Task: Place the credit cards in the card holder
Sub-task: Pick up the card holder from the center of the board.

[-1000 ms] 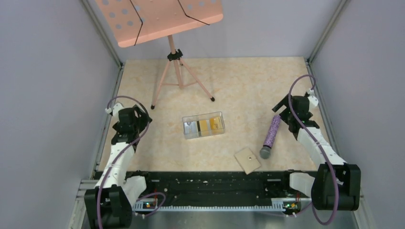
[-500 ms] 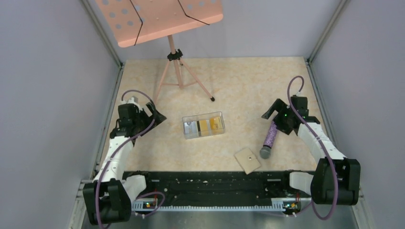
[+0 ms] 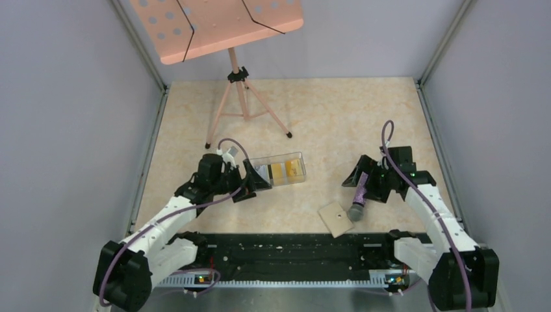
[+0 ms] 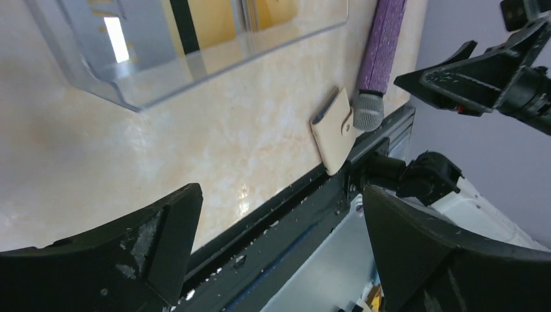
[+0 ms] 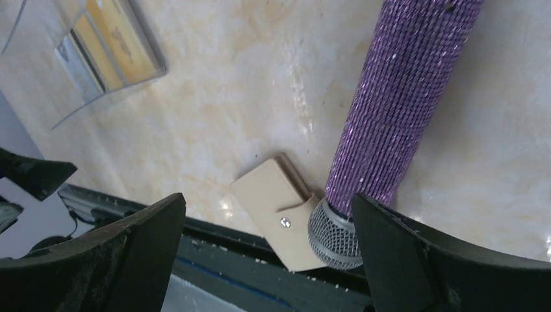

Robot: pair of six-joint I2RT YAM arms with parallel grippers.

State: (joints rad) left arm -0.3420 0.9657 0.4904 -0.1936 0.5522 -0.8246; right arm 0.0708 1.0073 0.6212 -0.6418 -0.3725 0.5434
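Note:
The credit cards [image 3: 281, 170], gold-yellow and dark, lie inside a clear plastic box [image 3: 289, 158] mid-table; they also show in the right wrist view as credit cards [image 5: 117, 39]. The tan card holder [image 3: 336, 218] lies closed near the front edge, its snap dot up, touching the grey head of a purple microphone [image 5: 403, 97]. My left gripper [image 3: 255, 184] is open with nothing in it, at the box's left end. My right gripper [image 3: 359, 185] hangs open over the microphone, and the card holder [image 5: 279, 214] shows below between its fingers.
A pink music stand [image 3: 227, 26] rises at the back, its tripod legs spread on the table just left of the middle. The black rail [image 3: 292, 250] runs along the front edge just in front of the card holder. Grey walls close both sides.
Both arms have swung inward from the table's sides. The left gripper came right up to the clear box. The right gripper came left and nearer, over the microphone. Both stayed open.

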